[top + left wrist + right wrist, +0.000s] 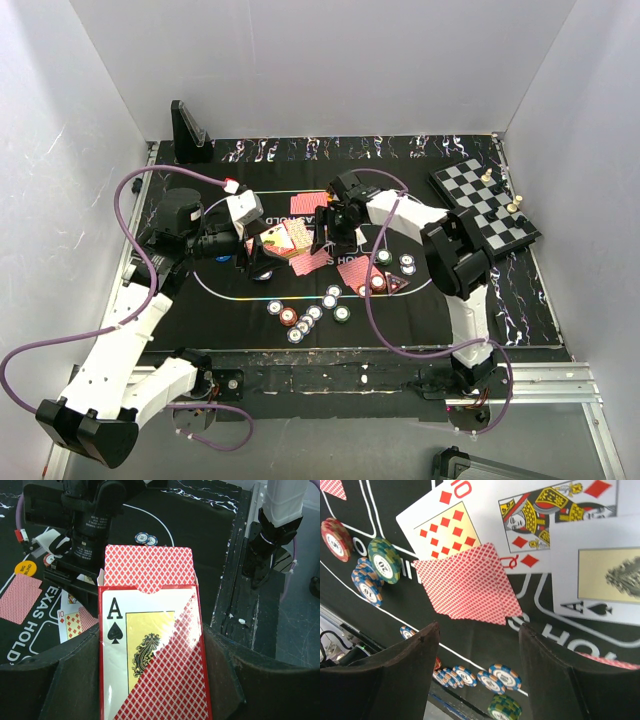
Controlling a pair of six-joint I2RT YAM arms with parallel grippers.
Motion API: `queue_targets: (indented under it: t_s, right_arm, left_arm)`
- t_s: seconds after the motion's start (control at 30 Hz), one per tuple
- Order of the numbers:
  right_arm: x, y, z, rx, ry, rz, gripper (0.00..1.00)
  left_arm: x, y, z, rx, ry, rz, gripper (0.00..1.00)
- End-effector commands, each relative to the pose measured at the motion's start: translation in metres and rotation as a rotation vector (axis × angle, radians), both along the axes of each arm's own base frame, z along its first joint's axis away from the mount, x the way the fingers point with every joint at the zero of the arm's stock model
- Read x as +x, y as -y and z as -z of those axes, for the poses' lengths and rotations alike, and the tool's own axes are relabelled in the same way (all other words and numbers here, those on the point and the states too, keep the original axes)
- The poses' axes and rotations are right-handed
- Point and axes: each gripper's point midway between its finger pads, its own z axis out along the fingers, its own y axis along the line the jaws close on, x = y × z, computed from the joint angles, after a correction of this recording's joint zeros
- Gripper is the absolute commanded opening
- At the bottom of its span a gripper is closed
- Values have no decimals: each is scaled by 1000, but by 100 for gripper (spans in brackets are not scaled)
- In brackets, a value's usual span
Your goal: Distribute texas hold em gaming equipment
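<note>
Left wrist view: a red-patterned card box (155, 655), an ace of spades printed on its front, stands upright between the two dark fingers of the left pincer (152, 685), which clamps it by its sides. The red-backed deck (148, 565) shows above the cut-out top edge of the box. Beyond it on the black mat (200, 525) lie a face-up ten of diamonds (70, 622), a face-down card (20, 597), the yellow round button (25, 569) and two blue-and-white chips (146, 539).

In the right wrist view the right pincer (480, 645) hangs open, its jaws wide apart with nothing between them. It is over a small stack of face-down cards (470, 585) that overlaps the ten of diamonds and a queen of diamonds (540, 515). Left of these cards are a red chip stack (335, 540), a green chip stack (385, 560) and a blue chip stack (367, 582).

From above, both pincers are close together near the mat's middle. A cluster of chips (305, 318) lies nearer the arm bases, and the chessboard (485, 205) sits at the far right of the tabletop (300, 365).
</note>
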Motion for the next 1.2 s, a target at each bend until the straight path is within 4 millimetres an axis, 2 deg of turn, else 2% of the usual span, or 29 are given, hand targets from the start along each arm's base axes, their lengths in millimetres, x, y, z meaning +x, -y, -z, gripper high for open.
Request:
queue_targets:
  t_s: [0.0,0.07,0.17,0.3,0.4,0.5,0.63,0.83,1.1,1.17]
  right_arm:
    - [11,5,-75,30,134,12,72]
    - [9,7,-104,73,160,28,72]
    - [4,20,-154,173,156,90,83]
    - [-6,39,-220,493,191,148,86]
    - [-23,44,-255,721,160,106,87]
    - [-41,33,-278,839,108,6,87]
    - [-59,15,-294,930,84,-98,88]
    - [-81,-8,-295,933,44,-198,89]
    - [-99,-27,-282,905,5,-242,90]
    - [-103,-33,-279,886,-2,-253,86]
  left_arm:
    - [-3,1,-11,-29,41,17,0]
    - [-4,1,-9,-30,37,21,0]
    - [-4,1,-6,-27,28,19,0]
    - [-5,1,-3,-26,23,22,0]
    - [-4,1,1,-25,22,22,0]
    - [-2,2,2,-31,28,19,0]
    - [4,5,0,-39,22,20,0]
    - [11,7,-7,-42,44,14,0]
    - [21,5,-4,-27,50,-18,0]
    - [23,6,-4,-25,49,-17,0]
